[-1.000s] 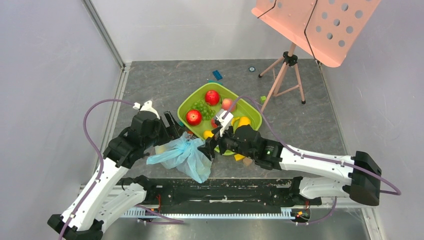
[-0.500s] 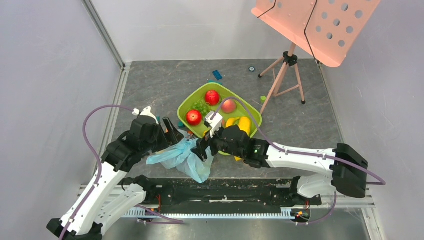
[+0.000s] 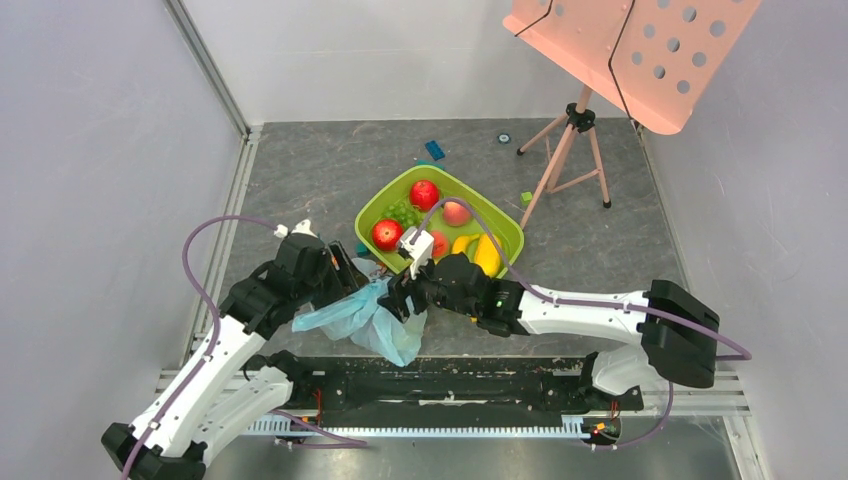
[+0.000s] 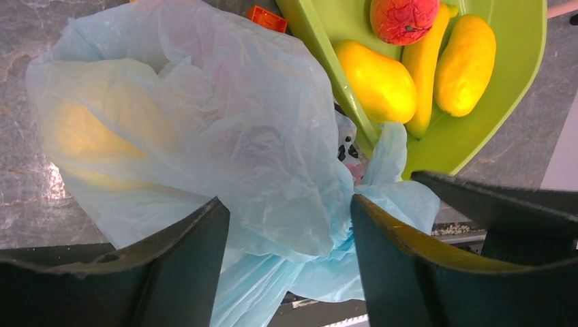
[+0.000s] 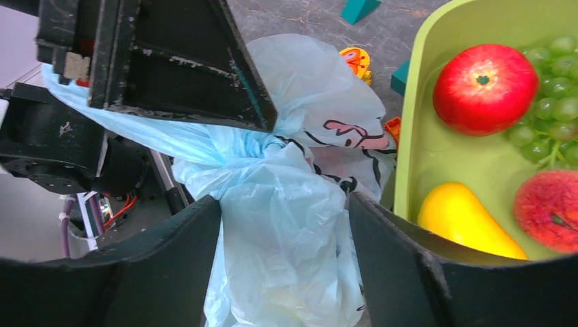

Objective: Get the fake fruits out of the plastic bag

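Fruits (image 3: 425,193) fill the tray (image 5: 412,122); one yellow fruit (image 4: 102,136) is left inside the plastic bag (image 4: 225,122), left gripper (image 4: 286,204) and right gripper (image 5: 283,201) jaws parted astride it.

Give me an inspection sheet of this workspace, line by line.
Surface: grey marbled tabletop.
Job's things: translucent light-blue plastic bag beside lime-green plastic tray; yellow fake fruit showing through bag; red fake apple and yellow fake fruits in tray.
Clutter: small blue building block, small green block.
Grippers: left gripper and right gripper open, each astride the bag.
Cables: purple cable looping from each arm.
Surroundings: salmon perforated music stand on tripod; pale walls.
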Robot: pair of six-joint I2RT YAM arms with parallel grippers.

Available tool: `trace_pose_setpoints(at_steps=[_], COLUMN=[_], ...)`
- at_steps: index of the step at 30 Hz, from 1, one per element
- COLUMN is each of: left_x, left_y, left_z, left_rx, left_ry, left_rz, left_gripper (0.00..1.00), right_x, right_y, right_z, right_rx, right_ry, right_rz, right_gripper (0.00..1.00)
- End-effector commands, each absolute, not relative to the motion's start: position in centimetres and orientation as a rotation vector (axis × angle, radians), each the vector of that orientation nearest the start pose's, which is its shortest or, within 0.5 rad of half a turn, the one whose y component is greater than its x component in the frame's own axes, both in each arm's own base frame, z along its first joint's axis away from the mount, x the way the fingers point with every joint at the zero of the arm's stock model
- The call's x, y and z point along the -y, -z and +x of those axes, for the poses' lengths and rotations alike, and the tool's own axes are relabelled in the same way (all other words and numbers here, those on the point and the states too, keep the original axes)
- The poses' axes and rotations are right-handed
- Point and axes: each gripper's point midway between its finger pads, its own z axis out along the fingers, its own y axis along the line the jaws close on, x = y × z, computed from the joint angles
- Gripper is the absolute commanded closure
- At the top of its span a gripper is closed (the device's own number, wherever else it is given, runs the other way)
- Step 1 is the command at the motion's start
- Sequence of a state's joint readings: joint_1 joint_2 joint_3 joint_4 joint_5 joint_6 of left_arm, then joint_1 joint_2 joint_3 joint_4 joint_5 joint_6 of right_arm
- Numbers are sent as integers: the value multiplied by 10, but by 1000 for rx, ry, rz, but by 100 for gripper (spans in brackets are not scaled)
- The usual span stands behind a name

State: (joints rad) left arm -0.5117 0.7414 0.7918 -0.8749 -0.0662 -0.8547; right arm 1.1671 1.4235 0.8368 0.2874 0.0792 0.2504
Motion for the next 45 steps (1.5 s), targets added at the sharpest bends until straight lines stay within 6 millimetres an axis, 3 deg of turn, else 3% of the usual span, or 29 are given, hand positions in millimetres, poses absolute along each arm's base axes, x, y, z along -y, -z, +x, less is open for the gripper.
trace_pose_setpoints(at_steps=[1,5,8,11,17,28,36,38,39,43,45], left_x=[129,127,124,122,112,91,81,81,82,93,95], left_y=[-168,-165,-164,-165,-169,-177,-178,-178,-179,-184,-188], left_z=[190,190,190,190,189,183,178,178,178,180,180], left_rx=[-2366,-2361,-2357,-2347,-2316,-2274,-2252,-2251,-2251,-2233,-2215], left_ry=[604,591,578,571,530,440,403,406,409,476,498], left_rz=[-494,-496,-502,-507,-527,-552,-563,-553,-542,-442,-401], left_gripper=[35,61,84,98,98,98,98,98,98,98,98], right_x=[-428,-430,-427,-416,-379,-291,-265,-264,-266,-283,-289], right_y=[-208,-207,-208,-208,-198,-147,-135,-142,-147,-180,-195], right_z=[174,169,166,165,175,195,190,190,189,180,177], right_rx=[-1694,-1681,-1672,-1665,-1711,-1922,-1948,-1914,-1886,-1735,-1673], right_ry=[-974,-1001,-1000,-981,-883,-627,-595,-586,-581,-612,-608], right_rz=[-821,-847,-858,-846,-713,-308,-258,-314,-372,-636,-734], right_gripper=[37,71,84,98,100,100,100,95,86,36,24])
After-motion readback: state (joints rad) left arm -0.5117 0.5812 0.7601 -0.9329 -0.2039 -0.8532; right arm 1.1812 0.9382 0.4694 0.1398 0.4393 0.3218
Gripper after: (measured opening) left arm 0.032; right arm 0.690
